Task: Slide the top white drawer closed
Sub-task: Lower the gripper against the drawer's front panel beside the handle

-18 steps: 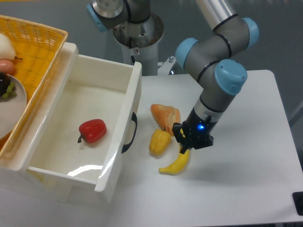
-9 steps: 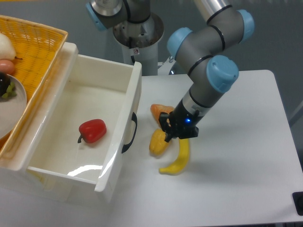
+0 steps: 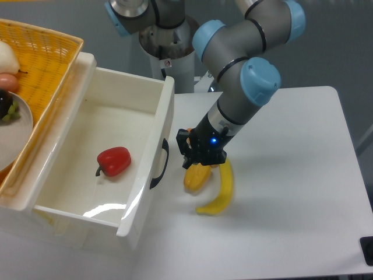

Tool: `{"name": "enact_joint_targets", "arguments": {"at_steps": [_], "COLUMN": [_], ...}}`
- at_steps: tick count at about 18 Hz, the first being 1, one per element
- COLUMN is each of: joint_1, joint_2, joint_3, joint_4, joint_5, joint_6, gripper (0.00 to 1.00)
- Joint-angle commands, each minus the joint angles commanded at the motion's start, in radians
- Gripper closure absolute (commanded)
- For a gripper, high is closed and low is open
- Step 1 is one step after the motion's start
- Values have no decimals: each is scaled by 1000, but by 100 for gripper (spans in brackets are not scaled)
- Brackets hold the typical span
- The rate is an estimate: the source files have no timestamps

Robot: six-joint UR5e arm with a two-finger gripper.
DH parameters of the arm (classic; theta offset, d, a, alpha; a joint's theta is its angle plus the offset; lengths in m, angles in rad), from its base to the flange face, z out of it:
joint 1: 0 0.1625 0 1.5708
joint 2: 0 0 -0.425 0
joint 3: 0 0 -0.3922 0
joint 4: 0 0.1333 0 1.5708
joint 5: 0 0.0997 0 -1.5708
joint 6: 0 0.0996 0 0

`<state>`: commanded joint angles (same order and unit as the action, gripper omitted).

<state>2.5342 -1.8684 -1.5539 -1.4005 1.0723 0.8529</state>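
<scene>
- Leftward travel is the change: half a second ago the hand (image 3: 195,158) hung over the orange piece of food at centre frame, and a second ago it was further right, above the banana; now it sits close to the drawer front, and the orange piece is hidden behind it.
- Nearest the camera, at lower left, the top white drawer (image 3: 87,175) is pulled well out of its cabinet, its flat front angled toward frame centre.
- One black arched handle (image 3: 161,164) shows on that front, just left of the hand; whether they touch cannot be told.
- Inside the drawer lies one red bell pepper (image 3: 114,161).
- On the white table (image 3: 291,221) just right of the drawer front lie one yellow pepper (image 3: 196,177) and one banana (image 3: 220,191), both partly under the hand.
- Whether the hand's fingers are apart or together cannot be told; the wrist hides them, and nothing appears held.
- As a judgement, the task is barely begun: the approach looks nearly done, but the whole push remains, with the drawer fully open.
- Farthest back, at upper left, one yellow woven basket (image 3: 46,55) rests on the cabinet top, holding a white plate (image 3: 9,137) and some fruit.
</scene>
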Motion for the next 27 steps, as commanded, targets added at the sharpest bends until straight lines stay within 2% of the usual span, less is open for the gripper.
{"name": "enact_joint_targets", "arguments": {"at_steps": [27], "joint_1": [-49], "joint_2": [8], "joint_3": [-12], "joint_4": [-11], "joint_5": [0], "joint_6": [0], "gripper": [93]}}
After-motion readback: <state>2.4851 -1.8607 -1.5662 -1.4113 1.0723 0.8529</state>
